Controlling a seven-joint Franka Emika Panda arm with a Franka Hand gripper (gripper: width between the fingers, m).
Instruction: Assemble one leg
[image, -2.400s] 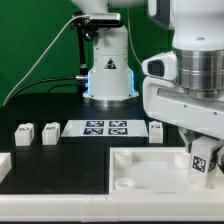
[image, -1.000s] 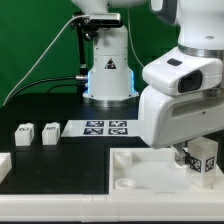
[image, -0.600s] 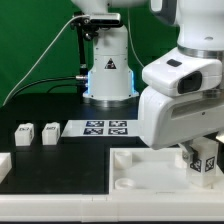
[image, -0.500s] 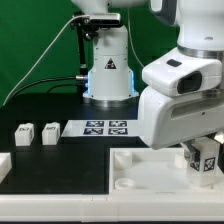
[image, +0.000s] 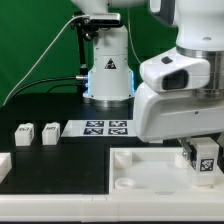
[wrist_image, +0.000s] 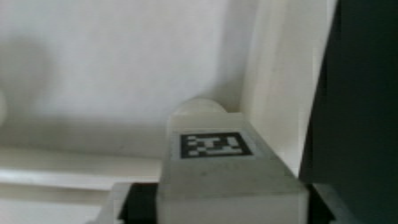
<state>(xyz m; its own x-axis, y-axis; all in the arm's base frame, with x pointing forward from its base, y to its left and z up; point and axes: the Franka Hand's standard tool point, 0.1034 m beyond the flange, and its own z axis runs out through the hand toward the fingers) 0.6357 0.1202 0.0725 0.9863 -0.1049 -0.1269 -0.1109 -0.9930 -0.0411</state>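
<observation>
Gripper (wrist_image: 221, 205): clamped on the leg (image: 205, 157).
Beneath the gripper: white panel (image: 140, 172).
Risk: the leg could tilt in the grasp, then jam or miss its socket.

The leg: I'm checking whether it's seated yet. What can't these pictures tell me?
- Leg tip against the white panel: hidden by the leg itself in the wrist view; too small in the exterior view.
- Fingers: cut off by the wrist picture's edge; the far one hidden behind the leg in the exterior view.
</observation>
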